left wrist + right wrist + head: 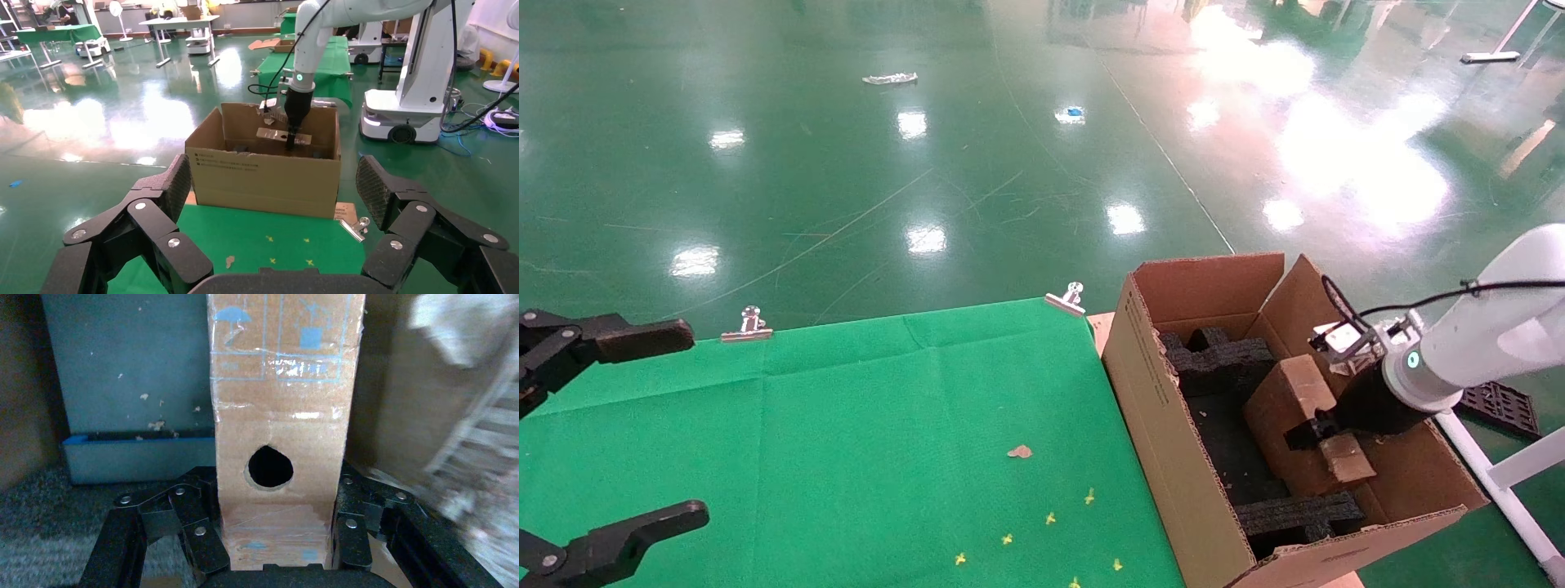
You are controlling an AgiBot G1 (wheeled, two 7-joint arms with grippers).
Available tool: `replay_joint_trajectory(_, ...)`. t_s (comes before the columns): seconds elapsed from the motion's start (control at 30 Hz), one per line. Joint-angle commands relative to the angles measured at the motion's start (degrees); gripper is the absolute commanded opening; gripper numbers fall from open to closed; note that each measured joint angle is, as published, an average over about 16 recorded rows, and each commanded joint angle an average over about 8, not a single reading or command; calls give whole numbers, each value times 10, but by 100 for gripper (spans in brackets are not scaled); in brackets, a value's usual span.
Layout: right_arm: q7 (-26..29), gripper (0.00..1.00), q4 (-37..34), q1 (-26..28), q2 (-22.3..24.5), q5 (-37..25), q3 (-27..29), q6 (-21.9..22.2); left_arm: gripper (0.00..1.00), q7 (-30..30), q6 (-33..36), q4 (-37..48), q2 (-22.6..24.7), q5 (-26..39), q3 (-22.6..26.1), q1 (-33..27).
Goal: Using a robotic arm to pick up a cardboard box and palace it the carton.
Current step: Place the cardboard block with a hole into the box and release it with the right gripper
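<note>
The carton (1152, 392) stands at the right of the green table, flaps upright, with black foam inserts (1226, 355) inside. My right gripper (1324, 437), on the white arm (1483, 335), is shut on the small cardboard box (1287, 400) and holds it tilted inside the carton. In the right wrist view the box (281, 416) sits between the fingers (196, 536), its round hole facing the camera. The left wrist view shows the carton (263, 177) with the box (272, 133) inside it. My left gripper (698, 422) is open and empty at the table's left edge.
The green cloth table (846, 425) carries a small cardboard scrap (1019, 451) and several yellow marks near the front. Metal clips (748, 327) (1066, 300) hold the cloth at the far edge. A black grid piece (1500, 404) and a white frame (1516, 474) lie right of the carton.
</note>
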Motion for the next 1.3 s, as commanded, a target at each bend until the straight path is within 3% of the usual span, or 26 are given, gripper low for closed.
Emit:
replay_joint_trajectory(0.03,-10,10,-4,-14,-1,11,7,16,100,0,0,0,0,0,0,0)
replay_joint_trajectory(0.27,-37,97,-25,-17,0,24,15,7,100,0,0,0,0,0,0,0)
replay_joint_trajectory(0.3,-39,100,-29,-16,-1,24,15,4,100,0,0,0,0,0,0,0)
replay_joint_trajectory(1.3,-75,100,-91,20,-35,15,11,-22,100,1,-1,0,-1,-1,1,0)
